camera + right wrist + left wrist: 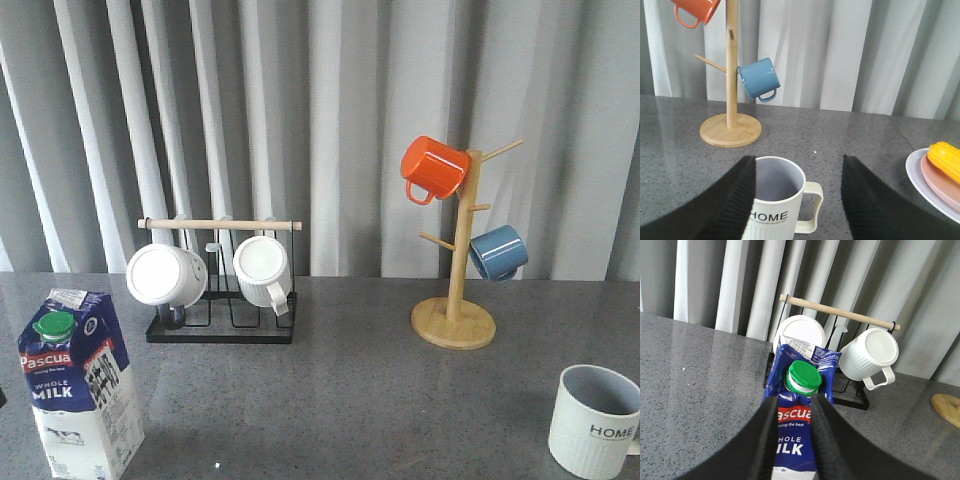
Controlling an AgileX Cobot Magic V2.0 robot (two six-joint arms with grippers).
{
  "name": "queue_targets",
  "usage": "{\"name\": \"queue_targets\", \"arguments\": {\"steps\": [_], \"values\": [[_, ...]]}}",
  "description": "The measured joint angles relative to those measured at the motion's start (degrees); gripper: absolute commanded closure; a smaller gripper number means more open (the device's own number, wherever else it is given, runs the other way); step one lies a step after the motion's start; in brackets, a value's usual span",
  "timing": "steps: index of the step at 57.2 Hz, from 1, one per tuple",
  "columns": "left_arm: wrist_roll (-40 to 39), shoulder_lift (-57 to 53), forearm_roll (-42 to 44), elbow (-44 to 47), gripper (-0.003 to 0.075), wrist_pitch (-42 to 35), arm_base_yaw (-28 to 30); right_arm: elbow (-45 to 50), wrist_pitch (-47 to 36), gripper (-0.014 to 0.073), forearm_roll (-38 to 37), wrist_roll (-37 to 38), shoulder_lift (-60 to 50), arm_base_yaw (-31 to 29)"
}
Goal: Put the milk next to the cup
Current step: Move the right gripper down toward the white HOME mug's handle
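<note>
The tall white and dark-blue milk carton (78, 385) with its green round cap (804, 376) stood upright on the grey speckled table (350, 390), well apart from the off-white ribbed ceramic mug lettered "HOME" (594, 421), with the bamboo mug tree (455, 280) lying beyond the stretch between them. Relative to that mug, the black wire rack (222, 325) of plain white ribbed mugs stood just behind the carton.

The left gripper (796, 417) was still short of the carton, its fingers (769, 430) close together; whether they pinched anything I cannot tell. The right gripper (797, 200) was about half open, its fingers still short of the mug, grasping nothing.

The main risk seemed to be a tall carton held high or narrowly: it could tip or slip on the long carry. Arriving fast beside the mug might knock it, or meet the right gripper there.
</note>
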Motion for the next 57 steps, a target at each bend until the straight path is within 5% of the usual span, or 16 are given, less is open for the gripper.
{"name": "queue_targets", "arguments": {"steps": [13,57], "values": [[2.11,1.67,0.00,0.00,0.0234,0.01,0.00,0.00,-2.93,0.0058,0.15,-0.82,2.19,0.00],[2.79,1.73,0.00,0.00,0.0231,0.02,0.00,0.00,-5.34,0.0058,0.65,-1.07,9.10,0.00]]}}
